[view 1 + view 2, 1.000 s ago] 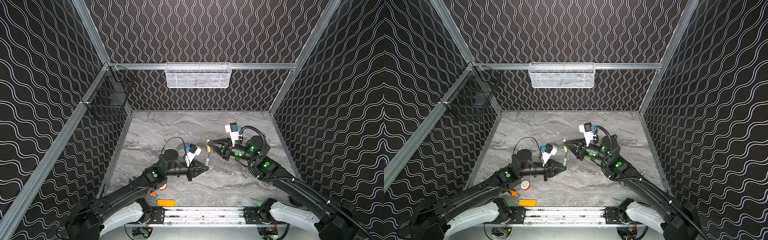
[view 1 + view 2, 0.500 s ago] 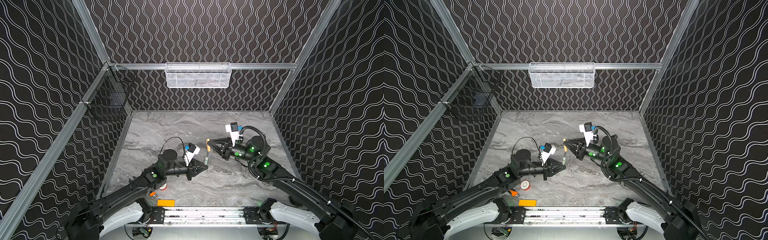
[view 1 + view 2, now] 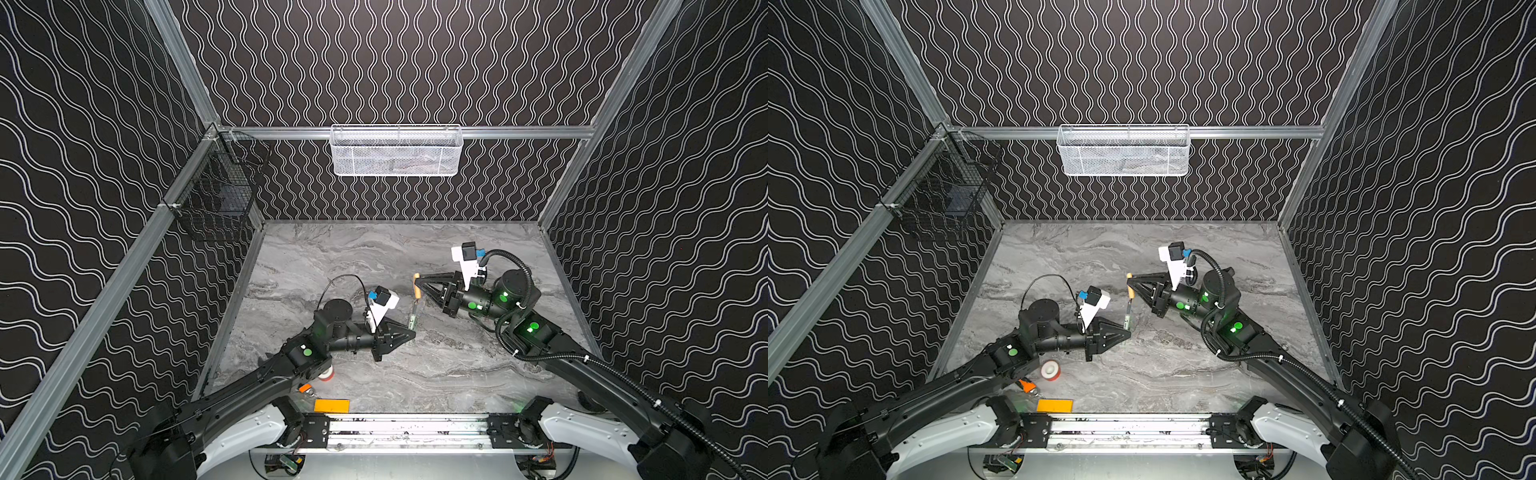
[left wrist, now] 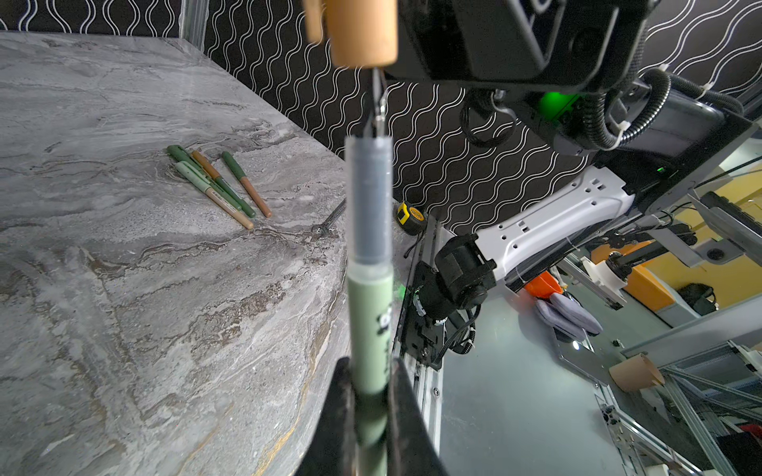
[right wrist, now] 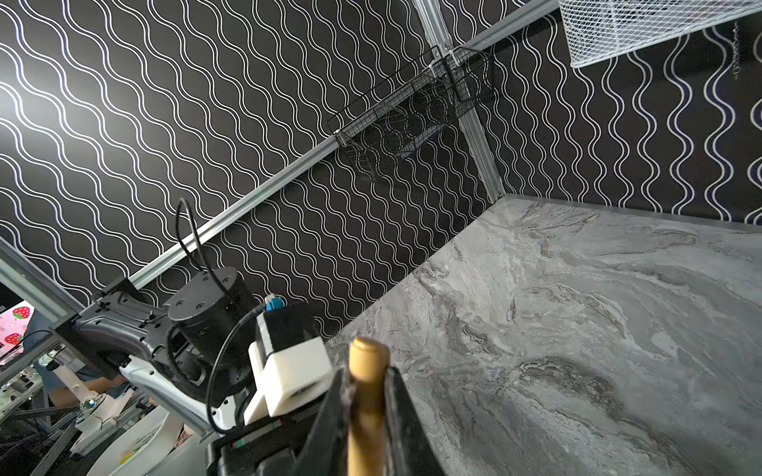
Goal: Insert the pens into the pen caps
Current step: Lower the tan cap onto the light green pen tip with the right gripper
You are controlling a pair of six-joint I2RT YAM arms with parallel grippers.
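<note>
We had both arms meeting over the middle of the bench (image 3: 415,374). The left gripper (image 3: 410,331) had its fingers (image 4: 336,412) pinched narrow on the pen (image 4: 370,317), clamped on the pale green barrel. The clear grip section and dark tip stuck out past them. The right gripper (image 3: 417,283) was likewise closed narrow, on a tan cap (image 5: 367,362), with the open end facing the pen.

In both top views the pen (image 3: 1128,312) and cap (image 3: 1131,293) sat roughly in line, tip right at the cap mouth. In the left wrist view the nib reached the cap's rim (image 4: 361,37); we couldn't tell whether it was inside. Both parts were held clear of the bench surface.

Four more pens (image 4: 214,181), which looked capped, lay side by side toward the bench's right edge, near a yellow tape measure (image 4: 410,214).

A red-and-white tape roll (image 3: 327,375) and an orange block (image 3: 331,405) sat by the front edge, left of centre, next to the left arm. We also had a white mesh basket (image 3: 397,151) hanging on the back wall and a black wire basket (image 3: 216,195) on the left wall.
</note>
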